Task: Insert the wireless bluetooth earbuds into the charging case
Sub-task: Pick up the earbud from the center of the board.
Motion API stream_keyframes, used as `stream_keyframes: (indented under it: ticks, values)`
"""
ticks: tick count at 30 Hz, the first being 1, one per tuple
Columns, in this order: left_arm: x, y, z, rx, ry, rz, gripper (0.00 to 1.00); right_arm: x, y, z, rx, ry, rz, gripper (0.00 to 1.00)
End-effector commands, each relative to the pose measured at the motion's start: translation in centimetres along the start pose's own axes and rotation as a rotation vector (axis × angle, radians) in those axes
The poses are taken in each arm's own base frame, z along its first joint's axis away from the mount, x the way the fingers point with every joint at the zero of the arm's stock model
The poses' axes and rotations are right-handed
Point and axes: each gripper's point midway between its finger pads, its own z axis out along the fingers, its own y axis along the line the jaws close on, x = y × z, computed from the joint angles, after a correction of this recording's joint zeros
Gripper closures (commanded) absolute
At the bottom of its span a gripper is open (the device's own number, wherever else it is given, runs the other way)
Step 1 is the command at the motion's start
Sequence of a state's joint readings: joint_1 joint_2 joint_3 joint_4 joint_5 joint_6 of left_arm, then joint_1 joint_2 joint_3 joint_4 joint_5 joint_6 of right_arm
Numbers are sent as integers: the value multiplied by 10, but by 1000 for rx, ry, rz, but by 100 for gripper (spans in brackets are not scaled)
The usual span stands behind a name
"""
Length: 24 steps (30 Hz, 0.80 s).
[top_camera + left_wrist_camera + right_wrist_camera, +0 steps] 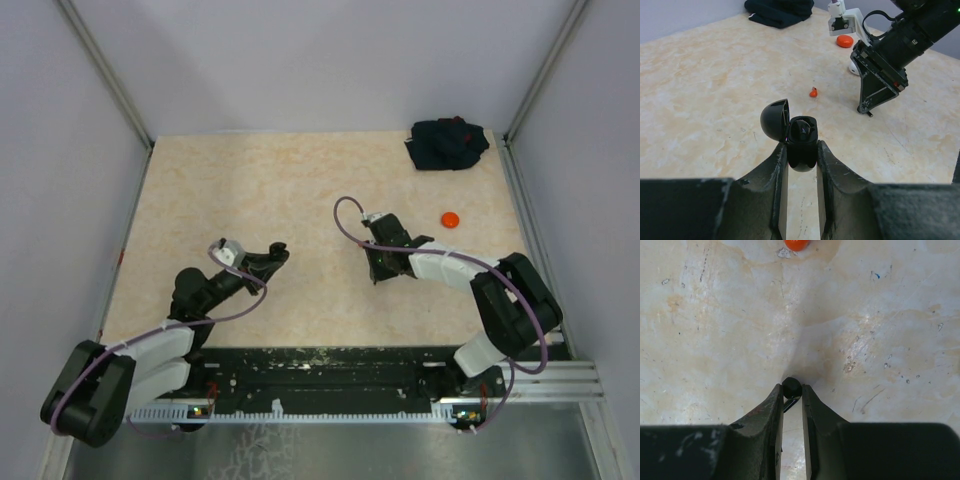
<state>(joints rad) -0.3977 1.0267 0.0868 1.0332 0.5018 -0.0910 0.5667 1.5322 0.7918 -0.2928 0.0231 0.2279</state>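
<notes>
Over on the left, the left gripper [802, 151] has its jaws narrowed onto the lower body of the black charging case [801, 135], whose lid [774, 120] hangs open to the left. A red earbud [813, 92] lies loose on the table [250, 180] between the arms. To the right, the right gripper [791, 393] is pinched tight on a black earbud [791, 386] down at the tabletop. I'd reckon the bud is featherlight, hard and slick, so it is best held across its head, or it may squirt free.

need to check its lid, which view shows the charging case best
Left wrist: the charging case sits close up in the left end effector, lid open. Top external gives a dark blob; right wrist, nothing.
</notes>
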Motion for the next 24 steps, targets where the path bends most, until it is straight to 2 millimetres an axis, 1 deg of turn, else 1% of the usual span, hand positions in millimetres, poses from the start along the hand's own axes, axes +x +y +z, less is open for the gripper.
stream_keyframes:
  ticks: [1,5,9,12,14,16,18,24]
  values:
    - [-19,-12,7,85,-53,26,100,-23,6,-15,-32,-100,-5,87]
    - [-20,-18,8,121,-62,23,100,-37,12,-24,-49,-155,-15,88]
    - [-20,-22,9,146,-62,18,100,-39,16,-25,-39,-155,-33,88]
    - [-19,-25,10,163,-59,14,100,-40,28,-25,-48,-153,-56,88]
    - [-18,-27,11,181,-51,11,100,-45,37,-29,-54,-170,-70,89]
    - [-17,-29,12,197,-47,3,100,-57,47,-39,-61,-214,-88,89]
    - [-20,-32,13,217,-59,-2,100,-72,54,-54,-59,-271,-101,89]
    - [-36,-35,19,239,-102,-31,100,-114,80,-106,-57,-476,-161,89]
